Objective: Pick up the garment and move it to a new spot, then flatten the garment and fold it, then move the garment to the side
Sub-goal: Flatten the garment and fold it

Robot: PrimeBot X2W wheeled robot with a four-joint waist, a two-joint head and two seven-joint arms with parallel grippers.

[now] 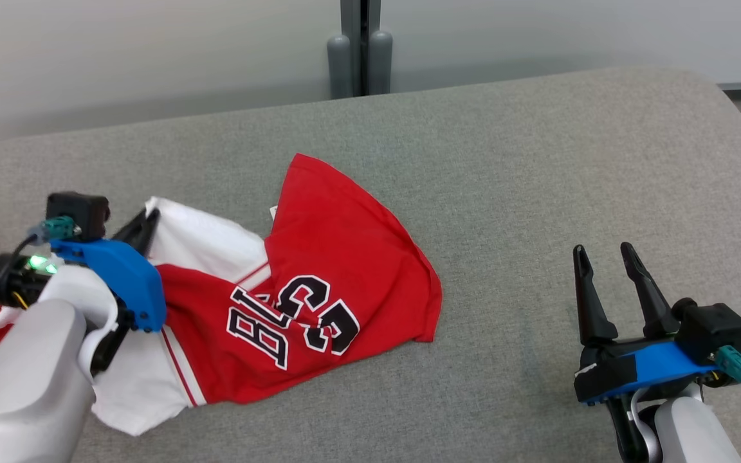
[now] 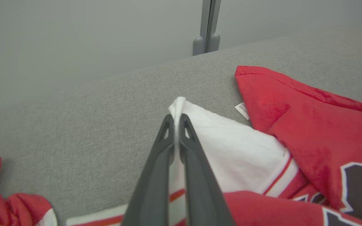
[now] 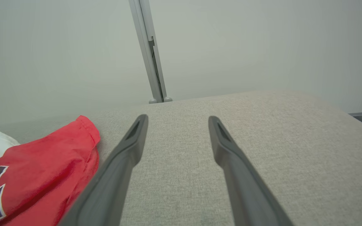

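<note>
Where the grey woven-fabric worktop (image 1: 538, 193) meets the pale wall (image 1: 152, 51), I see a rounded far-right corner. The crumpled red-and-white jersey garment (image 1: 345, 257) with black lettering lies left of centre. My left fingers (image 2: 156, 175) are pinched together on its white hem corner; my right fingers (image 3: 118, 169) stand spread over bare fabric, apart from it.

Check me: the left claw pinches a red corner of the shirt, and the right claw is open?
Not quite: the left wrist view shows the left claw pinching a white corner of the shirt, not red. The right claw is open.
</note>
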